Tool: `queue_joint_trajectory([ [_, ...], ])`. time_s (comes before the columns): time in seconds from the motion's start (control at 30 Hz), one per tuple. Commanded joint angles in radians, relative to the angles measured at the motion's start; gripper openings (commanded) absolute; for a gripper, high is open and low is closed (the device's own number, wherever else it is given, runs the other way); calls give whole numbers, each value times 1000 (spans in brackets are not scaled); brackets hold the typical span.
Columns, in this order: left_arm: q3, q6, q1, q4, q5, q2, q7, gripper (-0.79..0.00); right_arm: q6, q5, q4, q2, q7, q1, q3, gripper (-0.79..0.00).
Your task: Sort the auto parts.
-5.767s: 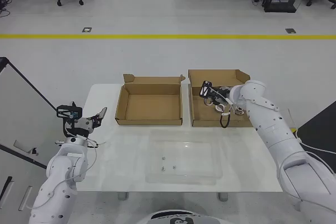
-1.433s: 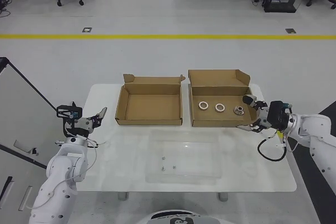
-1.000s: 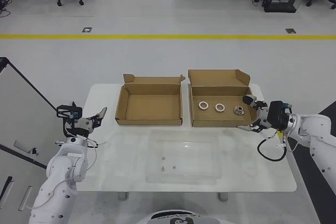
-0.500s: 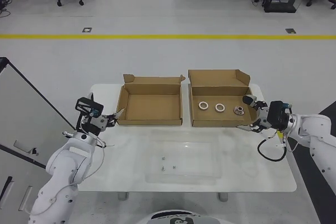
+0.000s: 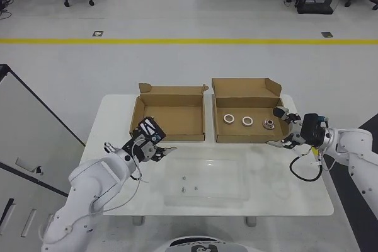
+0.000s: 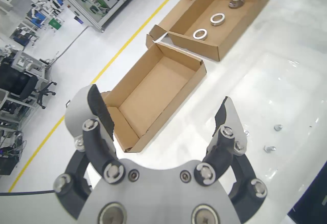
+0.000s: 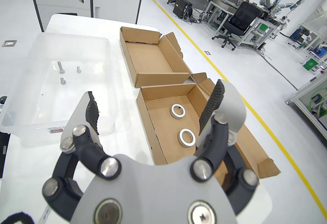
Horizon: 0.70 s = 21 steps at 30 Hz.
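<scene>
Two open cardboard boxes stand side by side at the back of the white table. The left box [image 5: 168,120] is empty. The right box [image 5: 222,133] holds two metal rings [image 5: 229,119] [image 5: 247,120] and a flanged hub [image 5: 268,123]. A clear plastic bin [image 5: 208,148] in front of them holds three small bolts [image 5: 184,179], also in the left wrist view [image 6: 278,127]. My left gripper [image 5: 162,152] [image 6: 159,96] hangs open and empty between the left box's front wall and the bin's back-left corner. My right gripper [image 5: 277,128] [image 7: 154,89] is open and empty at the right box's right end.
The right arm reaches in across the table's right edge [image 5: 315,157], with a black cable [image 5: 305,173] looping beneath it. A white cabinet [image 5: 19,132] stands off the table's left side. Bare tabletop [image 5: 283,183] lies right of the bin.
My left arm has swung from beyond the table's left edge in to the spot in front of the left box. The right arm, earlier inside the right box, stays drawn back at its right end.
</scene>
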Motion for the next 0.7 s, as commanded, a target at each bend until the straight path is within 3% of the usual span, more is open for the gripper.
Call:
queue_joint_trajectory([
  [0.0, 29, -8, -25, -6, -17, -2, -80, 0, 0, 0, 0, 0, -1, 0, 0, 0],
  [0.3, 206, 0, -169, -18, -89, -17, -404, 0, 0, 0, 0, 0, -1, 0, 0, 0],
  [0.67, 460, 145, -410, 92, -148, -68, -788, 0, 0, 0, 0, 0, -1, 0, 0, 0],
])
